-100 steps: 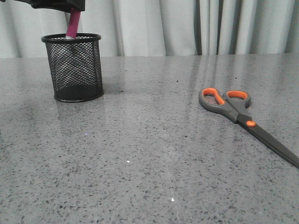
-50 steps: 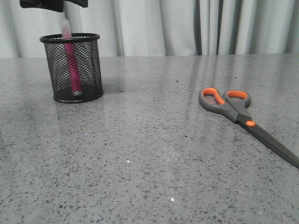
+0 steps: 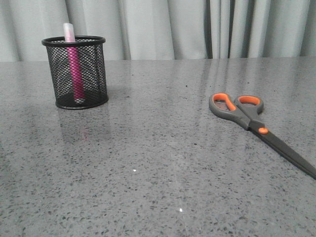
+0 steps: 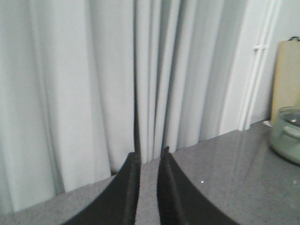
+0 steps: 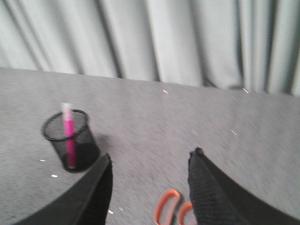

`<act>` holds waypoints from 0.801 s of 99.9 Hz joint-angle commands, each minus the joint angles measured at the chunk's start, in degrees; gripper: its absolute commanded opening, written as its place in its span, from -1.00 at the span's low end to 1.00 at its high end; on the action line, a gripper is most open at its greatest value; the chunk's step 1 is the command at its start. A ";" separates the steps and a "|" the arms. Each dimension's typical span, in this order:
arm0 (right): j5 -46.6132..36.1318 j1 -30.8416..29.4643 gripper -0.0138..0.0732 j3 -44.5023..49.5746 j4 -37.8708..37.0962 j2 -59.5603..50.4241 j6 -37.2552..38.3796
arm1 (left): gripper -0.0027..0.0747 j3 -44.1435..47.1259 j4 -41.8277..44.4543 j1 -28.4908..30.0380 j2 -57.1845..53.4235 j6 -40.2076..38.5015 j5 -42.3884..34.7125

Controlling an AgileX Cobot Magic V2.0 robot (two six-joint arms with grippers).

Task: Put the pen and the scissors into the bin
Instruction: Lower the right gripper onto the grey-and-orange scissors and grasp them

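The magenta pen [image 3: 75,74] stands almost upright inside the black mesh bin [image 3: 95,74] at the far left, its pale cap above the rim. The scissors [image 3: 247,116] lie flat on the table at the right, orange-lined handles to the back, blades pointing front right. My left gripper [image 4: 150,153] is out of the front view; its fingers stand a little apart with nothing between them, facing the curtain. My right gripper [image 5: 152,154] is partly open and empty, above the table with the scissors' handles [image 5: 168,208] just below it. The bin [image 5: 85,151] and pen [image 5: 69,136] show off to one side.
A grey curtain hangs behind the table. In the left wrist view a pale green pot [image 4: 286,136] and a wooden board [image 4: 287,79] stand at the table's far edge.
The left gripper let go of the pen and rose out of the front view. The pen dropped into the bin and now stands in it.
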 commanded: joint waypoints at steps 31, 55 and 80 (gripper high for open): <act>31.24 12.45 0.09 -19.31 -9.70 31.86 9.34 | -0.98 8.53 1.68 -0.37 -19.51 0.08 3.26; 36.10 12.45 0.10 -19.52 -9.98 39.82 15.40 | -0.98 11.60 1.68 -0.37 -22.98 -0.51 7.59; 31.82 12.21 0.10 -14.80 -13.39 40.07 17.49 | -0.98 11.60 1.68 -0.37 -23.23 -0.51 7.96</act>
